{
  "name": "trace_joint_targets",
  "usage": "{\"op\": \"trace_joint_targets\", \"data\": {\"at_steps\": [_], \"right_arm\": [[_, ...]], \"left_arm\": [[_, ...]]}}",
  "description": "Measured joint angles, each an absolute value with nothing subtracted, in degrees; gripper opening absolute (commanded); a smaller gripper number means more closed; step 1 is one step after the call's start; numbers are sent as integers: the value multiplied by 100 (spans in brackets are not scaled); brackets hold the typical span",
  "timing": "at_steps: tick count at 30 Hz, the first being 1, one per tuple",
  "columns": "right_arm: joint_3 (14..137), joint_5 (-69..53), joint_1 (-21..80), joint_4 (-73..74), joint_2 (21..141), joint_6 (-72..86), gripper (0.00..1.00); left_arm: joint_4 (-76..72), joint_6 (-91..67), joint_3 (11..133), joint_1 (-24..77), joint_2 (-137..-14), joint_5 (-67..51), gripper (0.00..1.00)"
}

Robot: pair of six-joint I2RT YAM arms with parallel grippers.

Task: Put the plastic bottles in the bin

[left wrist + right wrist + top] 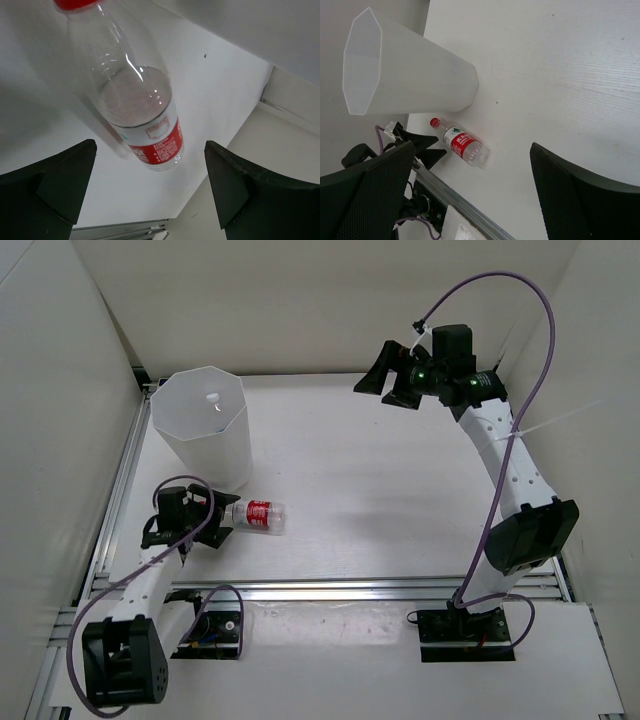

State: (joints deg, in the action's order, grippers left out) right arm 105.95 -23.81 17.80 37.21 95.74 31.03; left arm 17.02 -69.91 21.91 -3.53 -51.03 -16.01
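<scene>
Left gripper [208, 524] is spread wide with nothing in it, sitting low right at the cap end of the red-capped bottle [258, 515]. The bottle lies on its side on the table [380, 500], just beside the foot of the bin [205, 455]. My worry: it's round, so an off-centre squeeze could roll or squirt it away. The bin's tall and close, so the lift could bump it. Right gripper [392, 380] hangs wide open too, well apart, not in the way.
</scene>
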Motion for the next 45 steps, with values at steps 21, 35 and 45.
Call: {"op": "trace_joint_targets", "data": {"at_steps": [21,35,45], "right_arm": [[10324,-2263,1525,3769,9553,2985,99],[10171,-2261,1437,3771,9491,2991,100],[10167,-2294,1431,3765,9500,3072,100]], "left_arm": [[1070,-6838,2467,-401,-6687,-1625,100],[670,-6978,1798,-563,-6394,-1831,66],[1249,-6834,1507,-740,-5205,-2338,46]]}}
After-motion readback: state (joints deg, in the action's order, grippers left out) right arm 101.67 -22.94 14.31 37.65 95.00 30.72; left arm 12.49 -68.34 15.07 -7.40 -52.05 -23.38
